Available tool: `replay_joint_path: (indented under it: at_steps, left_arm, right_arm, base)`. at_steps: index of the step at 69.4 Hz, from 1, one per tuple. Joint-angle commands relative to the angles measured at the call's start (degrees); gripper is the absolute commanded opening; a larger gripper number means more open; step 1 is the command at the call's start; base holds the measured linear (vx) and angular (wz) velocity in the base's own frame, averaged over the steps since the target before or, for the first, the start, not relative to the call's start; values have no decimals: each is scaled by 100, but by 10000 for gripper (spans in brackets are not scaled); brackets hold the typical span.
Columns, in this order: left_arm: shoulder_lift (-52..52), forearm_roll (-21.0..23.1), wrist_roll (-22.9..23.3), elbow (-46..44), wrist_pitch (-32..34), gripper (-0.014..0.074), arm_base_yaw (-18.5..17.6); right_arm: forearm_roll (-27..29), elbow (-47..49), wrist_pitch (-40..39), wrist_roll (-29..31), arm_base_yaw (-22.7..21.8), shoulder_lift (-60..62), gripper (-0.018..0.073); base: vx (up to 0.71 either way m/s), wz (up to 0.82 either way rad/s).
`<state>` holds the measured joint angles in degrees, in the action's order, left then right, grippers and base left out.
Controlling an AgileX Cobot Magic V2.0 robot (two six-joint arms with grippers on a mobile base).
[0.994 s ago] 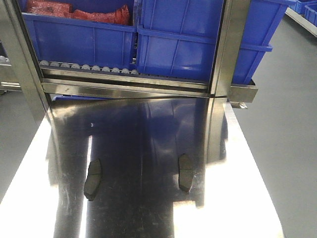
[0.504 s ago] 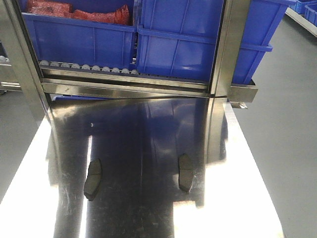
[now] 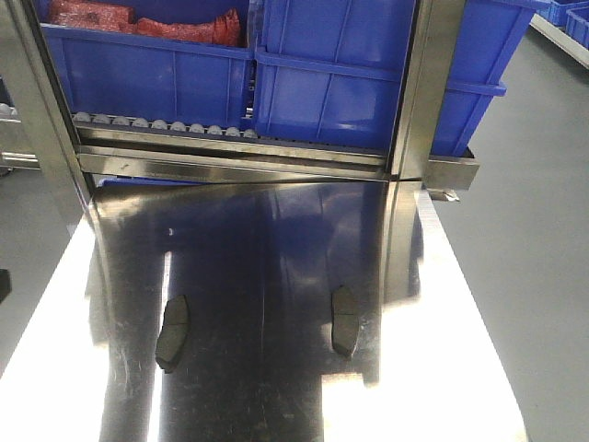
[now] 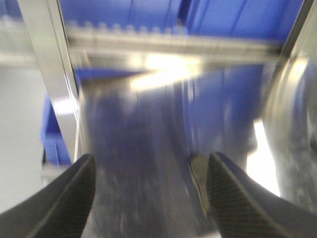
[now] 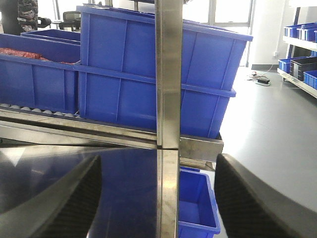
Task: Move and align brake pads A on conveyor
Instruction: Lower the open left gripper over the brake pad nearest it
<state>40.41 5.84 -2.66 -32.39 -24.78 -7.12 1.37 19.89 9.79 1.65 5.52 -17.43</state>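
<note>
Two brake pads A lie flat on the shiny steel tabletop (image 3: 276, 267), left pad (image 3: 172, 333) and right pad (image 3: 344, 320) well apart. Left hand (image 4: 151, 163) spread, view blurry, a pad (image 4: 198, 184) beside one finger. Right hand (image 5: 159, 161) spread, holding nothing, facing blue bins (image 5: 129, 64).

The table (image 3: 276, 249) is polished, mirror-like steel. Two brake pads (image 3: 172, 331) (image 3: 344, 319) look matt dark grey. The bins (image 3: 331, 101) are smooth blue plastic.

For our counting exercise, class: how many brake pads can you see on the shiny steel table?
2. The left brake pad and the right brake pad lie apart on the steel table. More may be hidden outside the views.
</note>
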Motion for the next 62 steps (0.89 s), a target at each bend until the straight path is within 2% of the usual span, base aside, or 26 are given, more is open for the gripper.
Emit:
replay_joint_path:
  at_steps: [1, 9, 25, 37, 50, 62]
  left_arm:
    - [646, 79, 169, -641, -417, 464, -27]
    - [1529, 0, 161, -1012, -976, 464, -27]
    - [3002, -116, 266, -1381, -1369, 464, -27]
    - [3721, 233, 266, -1917, -1656, 464, -51]
    - [4167, 223, 266, -2565, -1858, 464, -474]
    - [4665, 174, 539, -3148, -2069, 460, -1011]
  right_arm:
    - [-15, 154, -425, 14, -19, -64, 463]
    - [-15, 154, -425, 14, -19, -64, 463]
    - [-15, 154, -425, 14, -19, -64, 463]
    - [-15, 154, -408, 14, -19, -64, 463]
    - [-15, 154, -408, 14, -19, -64, 463]
    - [-15, 154, -408, 14, -19, -64, 463]
  base:
    - [0, 0]
    - [0, 0]
    - [0, 0]
    - [0, 0]
    - [0, 0]
    - [0, 0]
